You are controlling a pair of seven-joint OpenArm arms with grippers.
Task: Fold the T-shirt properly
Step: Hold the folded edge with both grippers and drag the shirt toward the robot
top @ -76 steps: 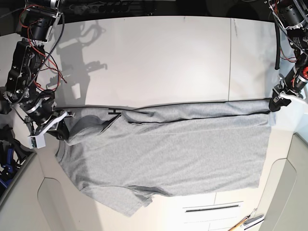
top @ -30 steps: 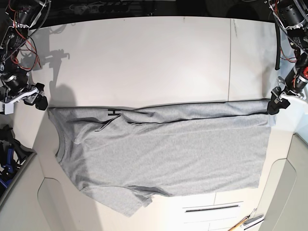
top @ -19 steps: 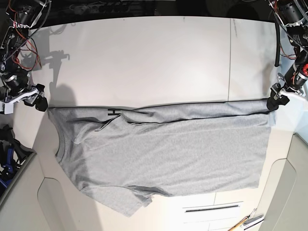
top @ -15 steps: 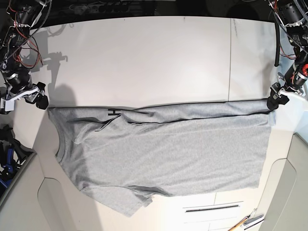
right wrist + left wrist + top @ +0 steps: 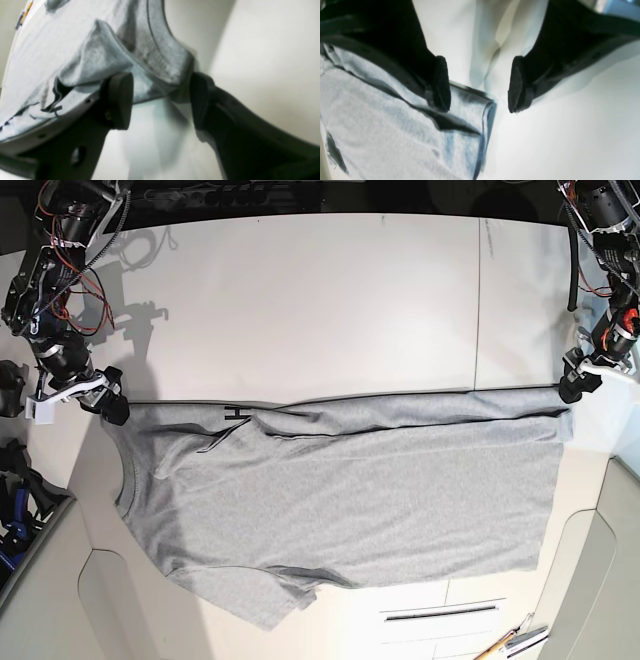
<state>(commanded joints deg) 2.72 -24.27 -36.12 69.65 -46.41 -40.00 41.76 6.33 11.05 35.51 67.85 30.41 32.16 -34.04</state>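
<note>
The light grey T-shirt (image 5: 340,490) lies flat on the white table (image 5: 330,300), its far side folded over along a straight edge, with a bit of black lettering (image 5: 235,413) showing at the fold. My right gripper (image 5: 105,395) stands open at the shirt's neck-side corner. In the right wrist view the gripper (image 5: 160,100) has the cloth edge (image 5: 160,62) reaching in between its fingers, unpinched. My left gripper (image 5: 578,380) is open at the hem corner. In the left wrist view the gripper (image 5: 478,108) has the shirt's corner (image 5: 460,120) lying in the gap between its fingers.
A seam (image 5: 478,300) runs across the table on the right. Beige moulded panels (image 5: 590,580) border the near corners. A slot (image 5: 440,613) and some hand tools (image 5: 510,642) sit near the front right edge. Blue gear (image 5: 12,525) is at the left.
My right gripper has moved in toward the shirt's neck-side corner. My left gripper has drawn slightly back from the hem corner. The shirt has not shifted.
</note>
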